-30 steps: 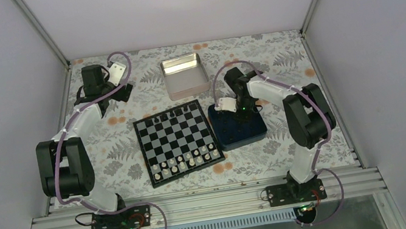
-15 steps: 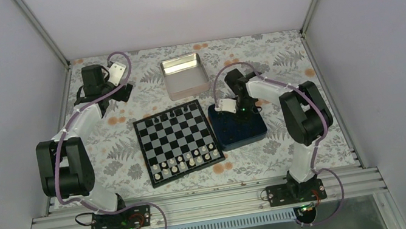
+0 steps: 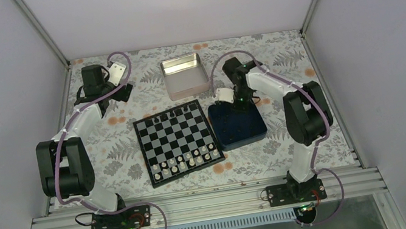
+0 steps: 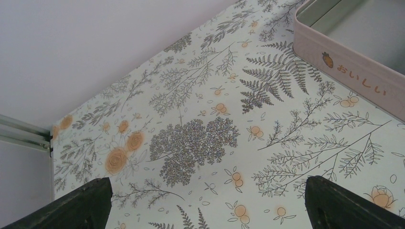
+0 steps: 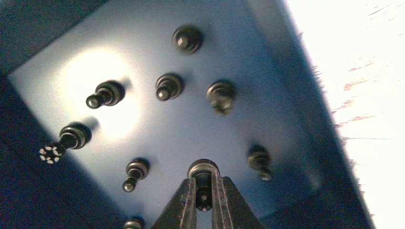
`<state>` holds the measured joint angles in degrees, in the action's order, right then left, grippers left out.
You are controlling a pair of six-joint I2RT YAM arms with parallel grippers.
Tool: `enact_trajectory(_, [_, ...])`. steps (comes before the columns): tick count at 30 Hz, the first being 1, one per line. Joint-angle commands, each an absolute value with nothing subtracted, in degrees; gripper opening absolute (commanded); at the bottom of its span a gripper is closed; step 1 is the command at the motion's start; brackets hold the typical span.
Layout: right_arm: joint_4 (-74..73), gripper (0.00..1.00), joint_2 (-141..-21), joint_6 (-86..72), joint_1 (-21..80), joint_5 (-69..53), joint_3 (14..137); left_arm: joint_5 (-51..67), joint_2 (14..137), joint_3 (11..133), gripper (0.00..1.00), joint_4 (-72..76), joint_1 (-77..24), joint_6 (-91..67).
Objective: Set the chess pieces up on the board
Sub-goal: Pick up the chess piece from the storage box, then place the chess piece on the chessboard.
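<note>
The board (image 3: 176,138) lies mid-table, with a few black chess pieces (image 3: 173,114) on its far row and cream pieces on the two near rows. My right gripper (image 5: 204,188) reaches down into the navy blue box (image 3: 244,140) and is shut on a small black chess piece (image 5: 203,171), whose round base shows just beyond the fingertips. Several more black pieces (image 5: 167,87) stand or lie loose on the box floor (image 5: 267,109). In the top view the right gripper (image 3: 236,103) is over the box's far edge. My left gripper (image 4: 205,200) hovers open over the patterned tablecloth, holding nothing.
A shiny metal tin (image 3: 184,75) sits behind the board; its pink side (image 4: 353,67) shows at the right of the left wrist view. The left arm (image 3: 94,104) is at the far left corner near the enclosure wall. The blue box stands tight against the board's right edge.
The right gripper's jaws have closed on a black piece in the blue box, and the right wrist has shifted slightly toward the box's far side. The left arm has not moved.
</note>
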<state>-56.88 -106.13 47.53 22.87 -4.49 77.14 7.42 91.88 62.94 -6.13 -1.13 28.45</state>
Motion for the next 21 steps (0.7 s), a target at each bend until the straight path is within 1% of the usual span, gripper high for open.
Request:
enact_trajectory(1, [-63.26, 0.05, -104.6, 47.68, 24.52, -3.8, 85.39, 7.29, 90.93, 62.72, 1.0, -5.67, -0.97, 28.78])
enact_trajectory(5, [-66.99, 0.05, -107.17, 48.22, 28.29, -2.45, 95.0, 7.49, 90.33, 62.64, 1.0, -5.72, -0.97, 28.84])
enact_trajectory(13, [-71.64, 0.05, -119.02, 49.1, 35.96, -1.74, 112.62, 7.71, 88.76, 61.89, 1.0, -5.51, -0.68, 29.08])
enact_trajectory(17, [-72.38, 0.06, -124.99, 49.39, 37.83, -1.55, 117.89, 8.14, 88.01, 61.45, 1.0, -5.62, -0.29, 29.03])
enact_trajectory(21, [-71.85, 0.06, -129.27, 49.66, 38.66, -1.72, 119.62, 8.72, 87.42, 60.64, 1.0, -5.39, -0.2, 28.94])
